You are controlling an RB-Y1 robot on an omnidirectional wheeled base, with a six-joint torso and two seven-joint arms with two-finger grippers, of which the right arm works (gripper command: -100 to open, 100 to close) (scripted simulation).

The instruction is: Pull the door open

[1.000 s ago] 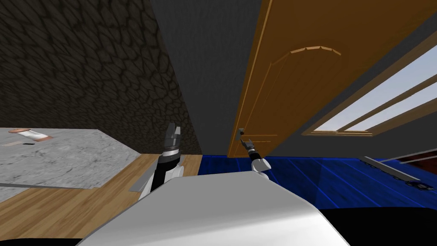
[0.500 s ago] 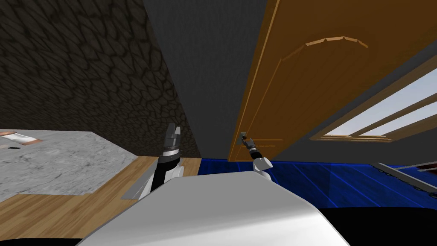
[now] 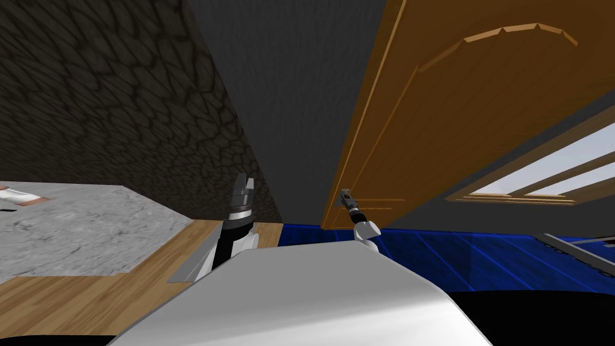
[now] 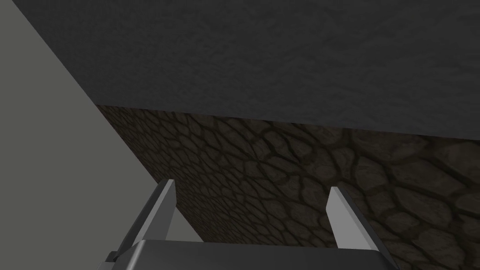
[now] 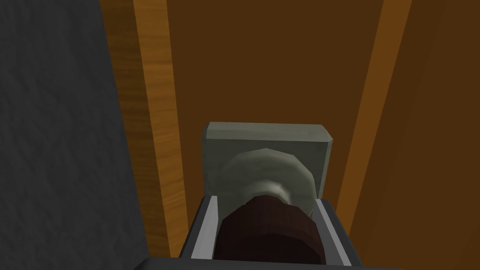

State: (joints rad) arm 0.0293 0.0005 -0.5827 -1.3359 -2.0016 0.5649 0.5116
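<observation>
Right end effector clamps the dark brown round knob on the orange-brown panelled door, gripped for pulling; left end effector wide, idle.

One door, one knob, two pincers

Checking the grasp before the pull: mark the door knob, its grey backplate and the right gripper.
door knob point(image 5: 269, 234), right wrist view, dark brown rounded end.
grey backplate point(image 5: 265, 131), right wrist view, top edge.
right gripper point(image 5: 266, 200), right wrist view, midway between fingertips.
</observation>
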